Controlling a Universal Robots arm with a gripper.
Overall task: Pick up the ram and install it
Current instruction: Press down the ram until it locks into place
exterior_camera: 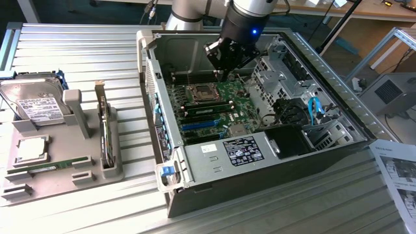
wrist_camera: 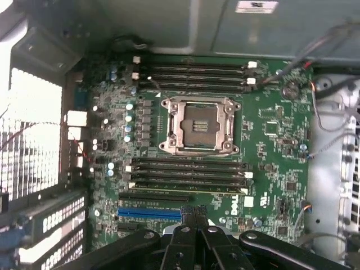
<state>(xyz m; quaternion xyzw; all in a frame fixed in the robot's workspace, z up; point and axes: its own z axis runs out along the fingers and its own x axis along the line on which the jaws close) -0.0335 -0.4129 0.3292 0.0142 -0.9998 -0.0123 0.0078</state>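
A ram stick [exterior_camera: 48, 167], long, thin and green, lies flat in a slot of the grey holder tray [exterior_camera: 65, 146] at the exterior view's left. My gripper [exterior_camera: 223, 74] hangs inside the open computer case [exterior_camera: 215, 156], above the motherboard [exterior_camera: 227, 92] and just beyond the empty processor socket [exterior_camera: 201, 90]. In the wrist view my gripper [wrist_camera: 194, 216] is shut with nothing between its black fingers [wrist_camera: 183, 236]. Below it are the socket [wrist_camera: 199, 125] and rows of dark memory slots [wrist_camera: 188, 169]. One slot holds a thin green-yellow strip [wrist_camera: 191, 189] that looks like a seated stick.
The tray also carries a hard drive [exterior_camera: 32, 105], a square silver processor [exterior_camera: 31, 148] and an upright expansion card [exterior_camera: 103, 124]. Drive cages and cables [exterior_camera: 293, 107] crowd the case at the exterior view's right. A printed sheet [exterior_camera: 396, 170] lies on the ribbed metal table [exterior_camera: 293, 204].
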